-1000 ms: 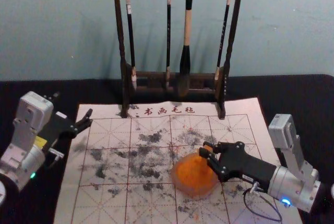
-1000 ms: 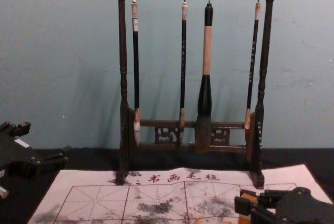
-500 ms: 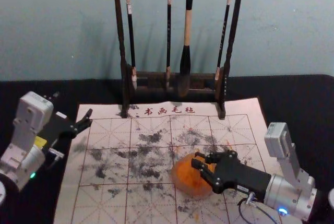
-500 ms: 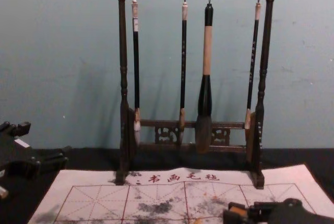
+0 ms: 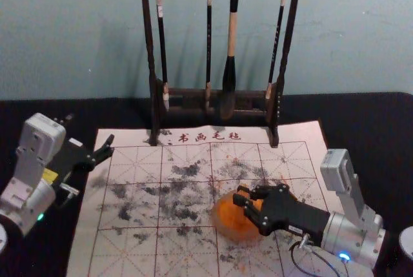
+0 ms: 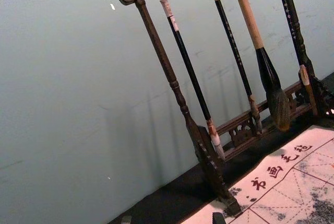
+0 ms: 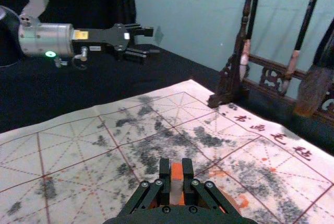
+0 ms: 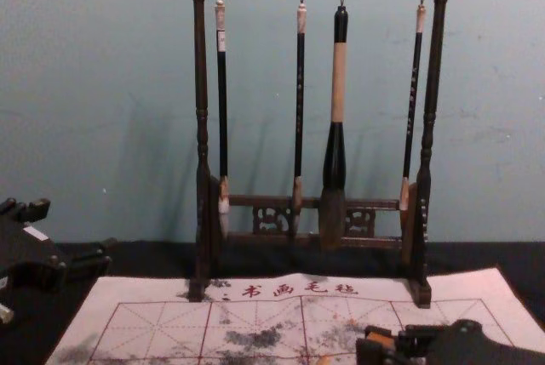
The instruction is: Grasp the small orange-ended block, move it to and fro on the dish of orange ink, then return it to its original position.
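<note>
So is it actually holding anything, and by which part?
Yes: the robot's right gripper pinches a small orange-and-white block by two opposite sides, its orange patch between the fingertips. The left gripper is open and holds nothing.

The wall (image 8: 102, 67) is dimly, evenly lit, and soft shadows are cast on it at nine o'clock from the rack (image 8: 202, 84). In the head view, a green lamp (image 5: 40, 216) is seen glowing at eight o'clock.

Dark wooden rack (image 5: 279, 102), hanging brushes (image 5: 230, 44), ink-stained white mat (image 5: 129, 251), teal wall (image 5: 361, 38)
</note>
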